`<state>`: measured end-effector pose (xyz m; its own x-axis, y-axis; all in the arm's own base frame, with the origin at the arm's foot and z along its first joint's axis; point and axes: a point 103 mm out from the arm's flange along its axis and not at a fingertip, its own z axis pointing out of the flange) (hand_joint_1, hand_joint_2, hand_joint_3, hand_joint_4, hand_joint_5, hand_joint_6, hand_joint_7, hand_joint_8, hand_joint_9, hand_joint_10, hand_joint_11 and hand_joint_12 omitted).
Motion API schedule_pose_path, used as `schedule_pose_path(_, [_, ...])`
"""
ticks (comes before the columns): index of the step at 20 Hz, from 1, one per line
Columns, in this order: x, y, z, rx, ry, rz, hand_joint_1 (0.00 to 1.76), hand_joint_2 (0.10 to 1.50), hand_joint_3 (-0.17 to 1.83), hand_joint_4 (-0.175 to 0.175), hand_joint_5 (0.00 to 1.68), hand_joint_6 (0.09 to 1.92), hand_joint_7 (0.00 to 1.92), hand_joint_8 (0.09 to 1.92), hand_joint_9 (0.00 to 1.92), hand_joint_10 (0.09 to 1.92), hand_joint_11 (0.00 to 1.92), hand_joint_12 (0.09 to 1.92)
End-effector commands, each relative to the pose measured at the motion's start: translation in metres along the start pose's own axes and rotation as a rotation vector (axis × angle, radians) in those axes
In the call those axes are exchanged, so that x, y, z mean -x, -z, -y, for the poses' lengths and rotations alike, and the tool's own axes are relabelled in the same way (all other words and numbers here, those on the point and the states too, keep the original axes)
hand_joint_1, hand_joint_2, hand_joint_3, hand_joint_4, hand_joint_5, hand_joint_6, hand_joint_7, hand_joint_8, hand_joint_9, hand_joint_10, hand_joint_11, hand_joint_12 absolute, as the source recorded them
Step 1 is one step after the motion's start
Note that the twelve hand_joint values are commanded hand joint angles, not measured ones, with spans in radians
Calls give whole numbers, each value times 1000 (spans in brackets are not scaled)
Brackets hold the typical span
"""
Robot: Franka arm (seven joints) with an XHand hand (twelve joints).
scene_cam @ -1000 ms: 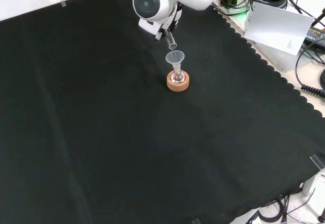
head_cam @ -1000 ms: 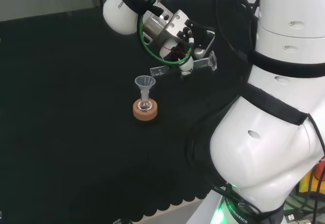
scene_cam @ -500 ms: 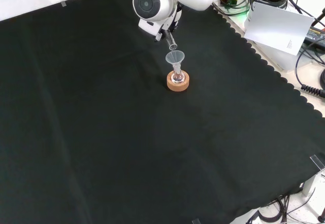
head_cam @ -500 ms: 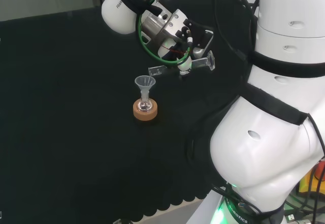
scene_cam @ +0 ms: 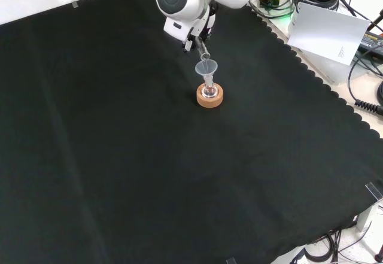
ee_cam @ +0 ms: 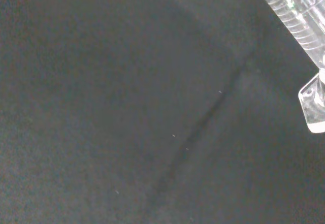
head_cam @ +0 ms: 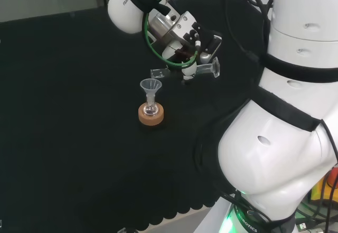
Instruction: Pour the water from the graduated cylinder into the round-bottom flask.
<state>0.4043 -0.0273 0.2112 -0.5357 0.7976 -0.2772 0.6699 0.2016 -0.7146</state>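
So the robot hand (head_cam: 186,58) has its fingers curled round the cylinder (head_cam: 182,72), which lies close to level above the counter (head_cam: 68,138), mouth end toward the left in the head view and foot out to the right.

My take on doing this pour well: get the lip right over the funnel (head_cam: 150,86) before tipping any further, then roll slowly so the stream lands inside the cone and doesn't run off the rim. I'd also stay just above the funnel without bumping it, since it only sits in the flask (head_cam: 151,108) neck.

The flask is on its cork stand (head_cam: 151,114), below and to the left of the robot hand in the head view, near but not touching. From the front, the mouth sits just above the funnel's far edge.
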Motion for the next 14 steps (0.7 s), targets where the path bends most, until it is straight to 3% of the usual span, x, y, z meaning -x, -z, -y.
schedule_pose_path(1, [0,-4,0,90,40,-104,1123,1150,2,-132,927,1099,1235,336,1436,87,1302,716])
schedule_pose_path(7, [7,-5,5,218,65,-208,1122,1150,2,-132,926,1100,1234,336,1435,87,1302,716])
schedule_pose_path(14, [13,-10,7,346,97,-283,1122,1151,2,-133,925,1102,1235,336,1434,87,1300,715])
